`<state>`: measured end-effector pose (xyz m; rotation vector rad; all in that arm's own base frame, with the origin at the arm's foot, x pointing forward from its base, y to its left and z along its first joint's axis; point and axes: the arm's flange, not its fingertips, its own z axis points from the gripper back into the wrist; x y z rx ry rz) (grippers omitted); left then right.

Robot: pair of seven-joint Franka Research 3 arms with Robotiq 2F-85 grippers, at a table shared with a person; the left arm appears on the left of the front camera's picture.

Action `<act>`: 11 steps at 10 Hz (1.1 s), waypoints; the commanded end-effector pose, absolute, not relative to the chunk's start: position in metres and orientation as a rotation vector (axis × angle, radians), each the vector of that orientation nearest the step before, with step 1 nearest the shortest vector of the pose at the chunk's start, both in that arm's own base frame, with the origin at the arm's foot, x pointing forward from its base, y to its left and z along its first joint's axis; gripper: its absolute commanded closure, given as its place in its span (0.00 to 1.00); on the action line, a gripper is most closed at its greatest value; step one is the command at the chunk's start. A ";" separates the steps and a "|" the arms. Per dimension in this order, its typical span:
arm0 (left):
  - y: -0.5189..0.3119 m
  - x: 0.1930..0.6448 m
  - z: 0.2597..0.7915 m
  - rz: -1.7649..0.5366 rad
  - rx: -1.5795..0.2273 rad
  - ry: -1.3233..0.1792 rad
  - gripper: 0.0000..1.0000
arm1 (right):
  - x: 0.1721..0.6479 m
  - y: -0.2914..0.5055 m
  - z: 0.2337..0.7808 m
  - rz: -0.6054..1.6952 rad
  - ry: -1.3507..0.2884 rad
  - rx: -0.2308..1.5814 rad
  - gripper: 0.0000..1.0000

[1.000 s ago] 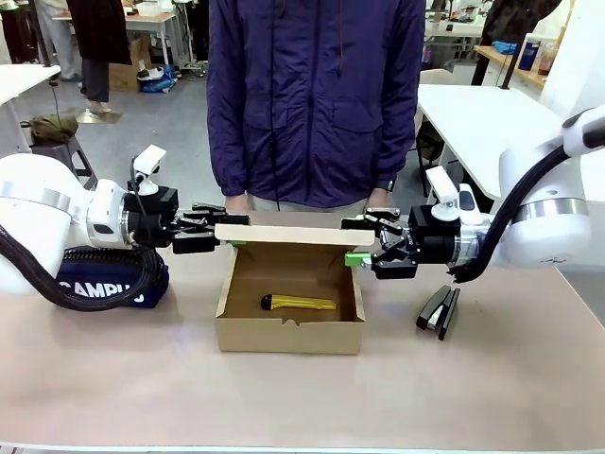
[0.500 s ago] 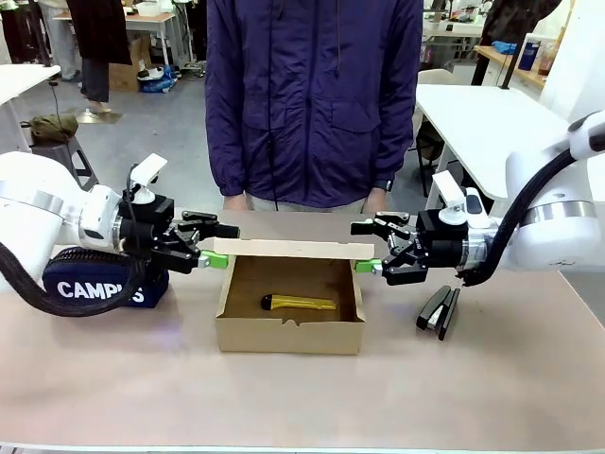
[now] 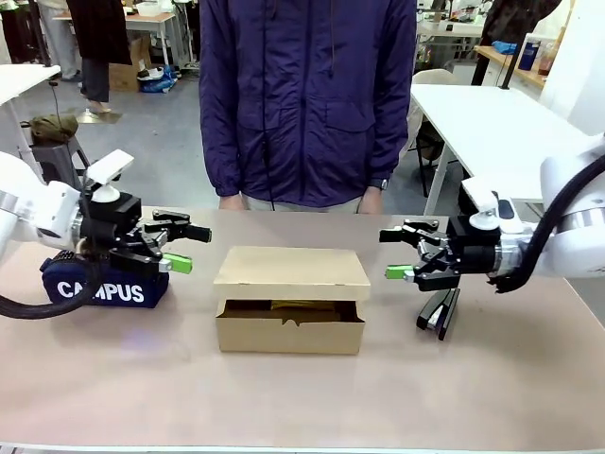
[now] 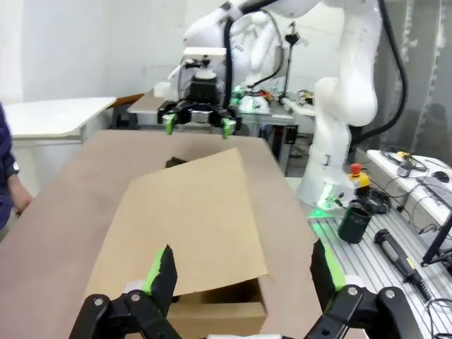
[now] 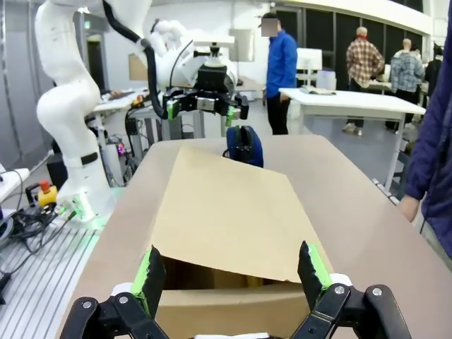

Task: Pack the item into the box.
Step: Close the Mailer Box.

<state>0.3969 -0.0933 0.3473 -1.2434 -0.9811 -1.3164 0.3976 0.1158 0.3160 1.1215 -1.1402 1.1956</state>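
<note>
Box (image 3: 291,326) nearly shut; pencil case (image 3: 104,291) left, stapler (image 3: 437,312) right.

**A bright workshop room around a tan table**

We see a wide tan tabletop (image 3: 302,407) in the foreground. Behind it, a grey floor (image 3: 161,118) runs back under even, bright light. A long white table (image 3: 487,118) stands to the right, and the corner of another white table (image 3: 19,80) is at the left. A wood-topped desk (image 3: 151,19) stands far back, and a dark stool (image 3: 61,151) sits near the left edge. In the left wrist view, a plain white wall (image 4: 85,42) rises behind a white side table (image 4: 56,116). In the right wrist view, tall dark windows (image 5: 328,32) line the far wall above a white bench table (image 5: 353,99).
</note>
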 end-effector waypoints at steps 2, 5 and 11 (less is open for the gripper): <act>-0.092 0.388 0.363 -1.249 -1.354 -1.098 0.00 | 0.392 0.111 0.338 0.955 -1.218 1.160 0.00; -0.133 0.411 0.365 -1.048 -1.294 -1.255 0.00 | 0.410 0.146 0.348 0.729 -1.199 1.232 0.00; -0.156 0.430 0.324 -1.114 -1.173 -1.081 0.00 | 0.440 0.199 0.304 0.844 -1.000 1.207 0.00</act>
